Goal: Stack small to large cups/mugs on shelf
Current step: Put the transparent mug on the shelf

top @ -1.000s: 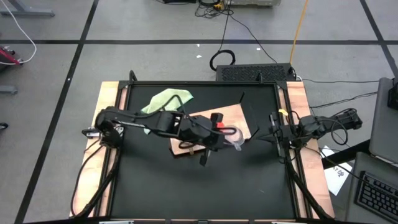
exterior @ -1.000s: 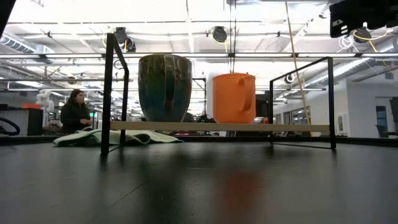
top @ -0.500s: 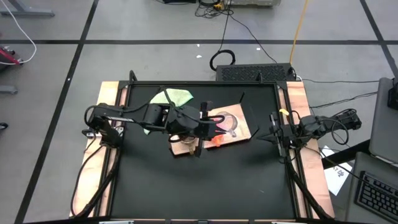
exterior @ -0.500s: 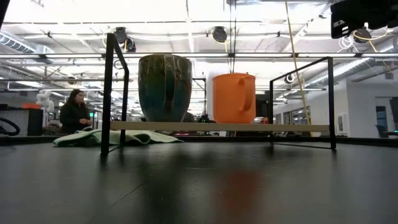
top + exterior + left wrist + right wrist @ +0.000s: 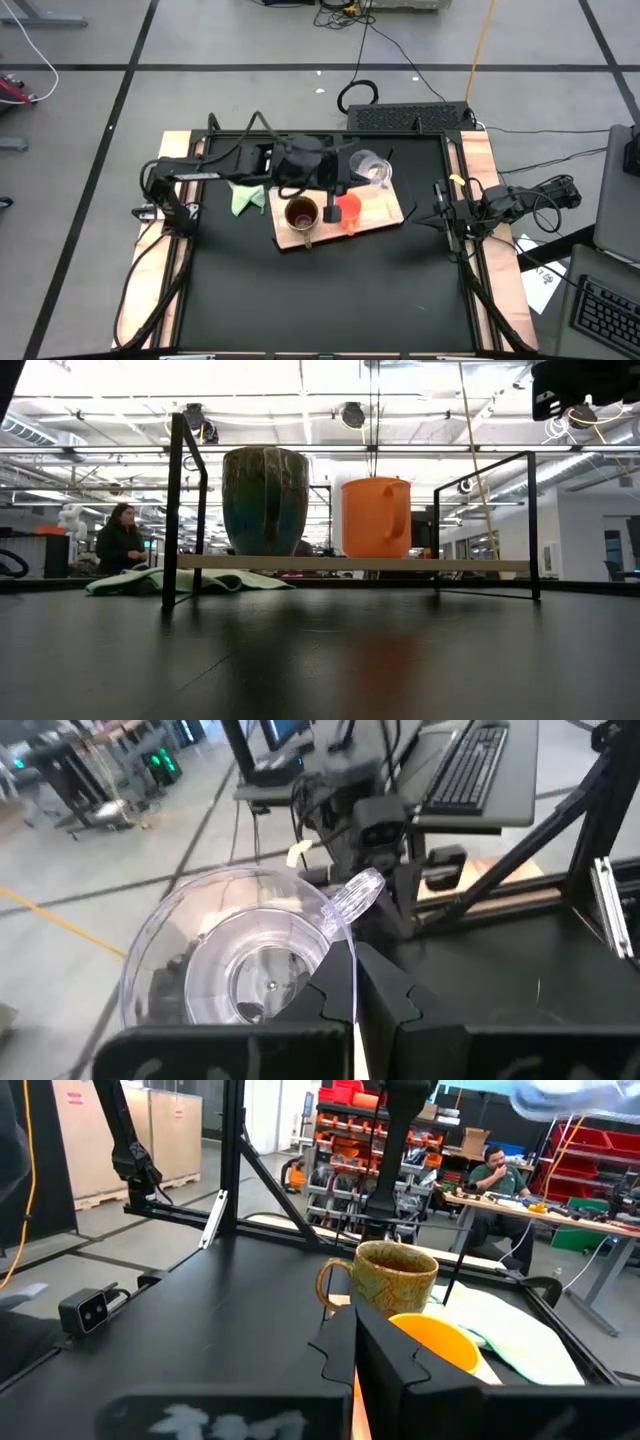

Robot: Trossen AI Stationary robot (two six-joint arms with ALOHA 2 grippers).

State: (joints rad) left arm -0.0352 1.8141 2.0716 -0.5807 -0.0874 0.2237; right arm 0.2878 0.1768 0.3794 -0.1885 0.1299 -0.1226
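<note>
Left gripper [image 5: 354,990], jaws pinching the rim of the clear glass cup [image 5: 240,955], holds it aloft over the far part of the shelf [image 5: 385,212]; brown mug [image 5: 302,214] and orange cup [image 5: 349,210] stand side by side on the shelf; green cloth [image 5: 246,197] just beside it; right gripper [image 5: 440,208], jaws pressed together, waits at the table's right edge.

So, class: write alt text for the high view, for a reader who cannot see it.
Seen from above, the left gripper, shut on a clear glass cup, holds it over the far edge of a light-wood board. On the board stand a brown mug and an orange cup side by side. A green cloth lies left of the board; the right arm waits at the table's right edge.
</note>
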